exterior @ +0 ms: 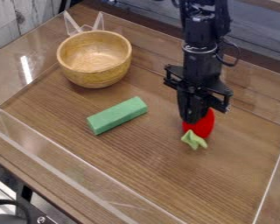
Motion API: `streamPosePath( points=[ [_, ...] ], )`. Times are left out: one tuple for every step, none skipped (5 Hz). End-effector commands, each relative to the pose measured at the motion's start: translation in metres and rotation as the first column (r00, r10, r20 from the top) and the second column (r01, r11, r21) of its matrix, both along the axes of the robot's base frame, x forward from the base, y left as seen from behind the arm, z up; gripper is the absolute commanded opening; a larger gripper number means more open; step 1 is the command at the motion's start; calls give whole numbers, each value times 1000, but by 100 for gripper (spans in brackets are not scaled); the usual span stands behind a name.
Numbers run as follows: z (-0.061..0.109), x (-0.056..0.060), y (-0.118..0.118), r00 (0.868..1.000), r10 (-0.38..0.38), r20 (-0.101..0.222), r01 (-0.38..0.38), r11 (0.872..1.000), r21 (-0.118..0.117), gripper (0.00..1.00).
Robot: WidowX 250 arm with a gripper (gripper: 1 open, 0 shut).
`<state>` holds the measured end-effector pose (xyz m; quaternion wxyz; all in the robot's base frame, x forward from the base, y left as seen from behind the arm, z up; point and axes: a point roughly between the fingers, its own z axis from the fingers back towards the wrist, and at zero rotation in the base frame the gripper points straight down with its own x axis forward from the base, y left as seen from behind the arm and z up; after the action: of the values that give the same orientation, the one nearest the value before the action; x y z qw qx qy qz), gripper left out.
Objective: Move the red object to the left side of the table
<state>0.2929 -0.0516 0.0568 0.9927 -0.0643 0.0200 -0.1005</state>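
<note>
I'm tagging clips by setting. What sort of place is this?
Probably a robot lab workbench: a wood-grain table fenced by low clear acrylic walls, a single black arm's gripper over toy-like props, with a wooden bowl nearby.

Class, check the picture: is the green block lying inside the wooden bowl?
No: the green block lies flat on the table, apart from the wooden bowl behind it.

A brown wooden worktop (pixel 213 188) fills the view. Low clear plastic walls (pixel 38 54) stand along its edges and shine in the light. Behind it the room is dim.
</note>
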Motion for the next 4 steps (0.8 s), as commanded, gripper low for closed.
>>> streamPosePath(
  points=[
    [22, 11, -3, 997, -7, 79, 7, 1000, -10, 100],
    [18, 13, -5, 997, -11, 79, 11, 1000, -9, 0],
    [12, 13, -5, 997, -12, 75, 13, 1000, -6, 0],
    [11, 12, -5, 997, -13, 70, 14, 1000, -5, 100]
  ],
)
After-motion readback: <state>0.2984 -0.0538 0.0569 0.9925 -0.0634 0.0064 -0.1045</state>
